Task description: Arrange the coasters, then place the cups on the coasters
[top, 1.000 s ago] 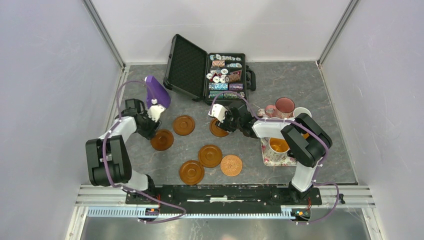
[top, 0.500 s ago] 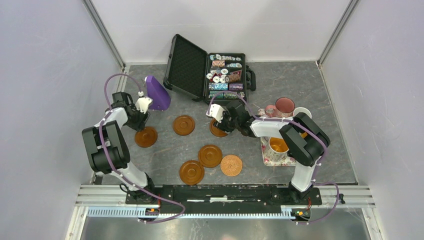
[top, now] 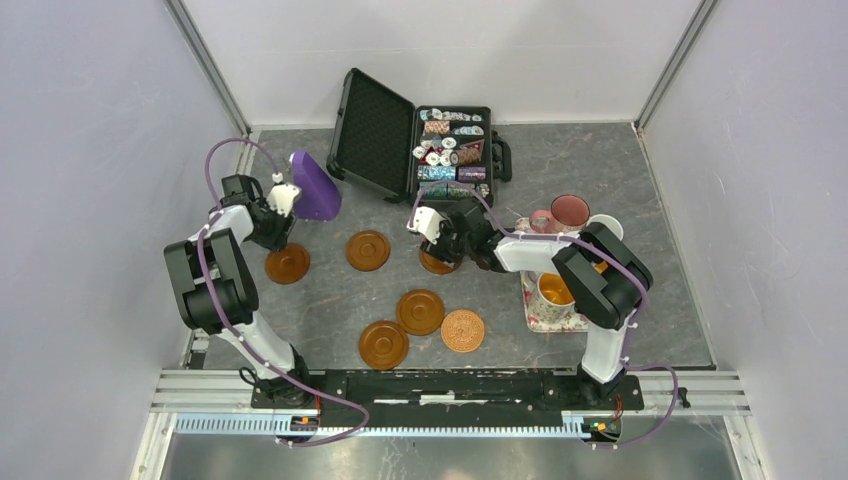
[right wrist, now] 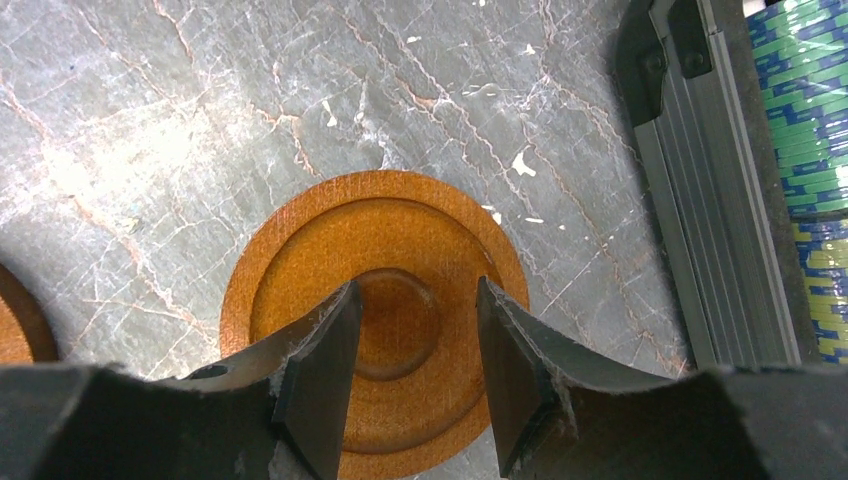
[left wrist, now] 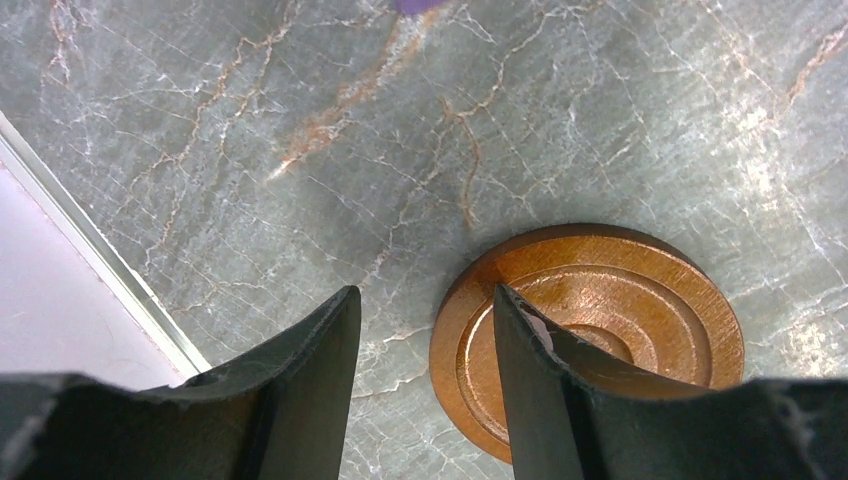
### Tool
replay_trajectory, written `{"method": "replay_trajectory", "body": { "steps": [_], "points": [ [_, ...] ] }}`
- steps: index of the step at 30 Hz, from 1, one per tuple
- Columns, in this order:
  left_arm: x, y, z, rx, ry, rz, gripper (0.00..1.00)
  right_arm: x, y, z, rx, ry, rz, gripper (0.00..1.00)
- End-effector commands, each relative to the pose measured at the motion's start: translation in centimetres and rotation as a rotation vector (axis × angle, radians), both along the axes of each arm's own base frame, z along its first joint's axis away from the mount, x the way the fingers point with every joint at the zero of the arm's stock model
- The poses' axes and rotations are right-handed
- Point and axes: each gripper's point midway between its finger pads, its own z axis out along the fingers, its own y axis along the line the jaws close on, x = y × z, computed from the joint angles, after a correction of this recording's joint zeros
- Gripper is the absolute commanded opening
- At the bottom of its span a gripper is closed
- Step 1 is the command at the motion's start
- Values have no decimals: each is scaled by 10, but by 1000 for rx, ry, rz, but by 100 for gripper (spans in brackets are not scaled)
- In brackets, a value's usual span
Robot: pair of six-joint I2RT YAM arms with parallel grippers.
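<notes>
Over at the 9 o'clock side, the left gripper [left wrist: 422, 300] stands half open and grips nothing. Its right jaw seems pressed on a brown coaster [left wrist: 620, 300], whose rim pokes into the gap from 3 o'clock, so any slide hangs on that one contact. That arm reaches out low, wrist tipped down. The right gripper [right wrist: 417, 290], half open and empty, sits on a second coaster [right wrist: 400, 215], at 6 o'clock of the chip case [top: 372, 135].

The left arm [top: 205, 290] is folded, its elbow out at nine o'clock. The left gripper [top: 281, 243] sits about ten o'clock from mid-rail, pointing down with its jaws parted. The right arm [top: 600, 275] has its elbow at two o'clock and reaches left. The right gripper [top: 447, 248], near twelve o'clock, tips down with its jaws apart too.
</notes>
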Motion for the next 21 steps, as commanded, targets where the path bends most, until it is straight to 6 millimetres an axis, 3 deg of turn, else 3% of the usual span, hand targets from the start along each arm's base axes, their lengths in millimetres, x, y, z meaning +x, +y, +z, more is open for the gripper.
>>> {"method": "replay_trajectory", "body": {
  "steps": [1, 6, 11, 21],
  "points": [
    [18, 1, 0, -45, -41, 43, 58, -16, -5, -31, -62, 105, 8, 53],
    [22, 1, -1, -48, -46, 48, 59, -13, -1, -32, -57, 107, 8, 53],
    [23, -1, 11, -66, -56, 53, 62, -11, 3, -24, -38, 100, 7, 54],
    [2, -25, 75, -141, -115, 19, 75, -9, 5, 38, 33, 6, 31, 62]
  ]
}}
